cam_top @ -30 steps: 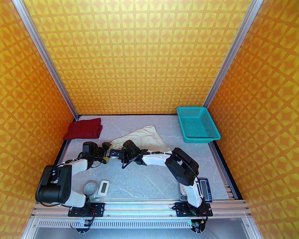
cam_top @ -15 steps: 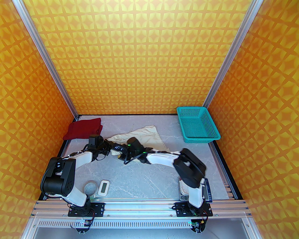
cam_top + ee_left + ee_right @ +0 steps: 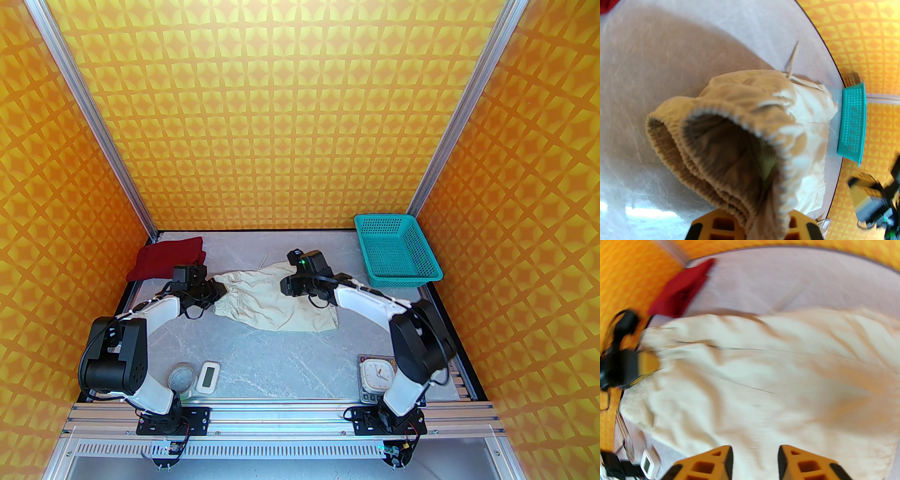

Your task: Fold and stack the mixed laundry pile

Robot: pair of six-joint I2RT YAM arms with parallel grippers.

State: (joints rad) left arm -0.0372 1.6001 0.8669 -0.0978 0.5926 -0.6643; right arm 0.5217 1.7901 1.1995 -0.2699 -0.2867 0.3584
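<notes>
Cream shorts [image 3: 276, 304], dark red shirt [image 3: 168, 262], teal basket [image 3: 406, 280].

The left arm [image 3: 157, 316] and right arm [image 3: 365, 304] wear white shells, black joints, loose black cables, yellow jaws.

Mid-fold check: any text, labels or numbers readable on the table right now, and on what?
No text can be read.
White digital device: screen figures too small to read.
Analog clock: dial numerals too small to read.
No print or label visible on the cream shorts, dark red shirt or teal mesh basket.
</notes>
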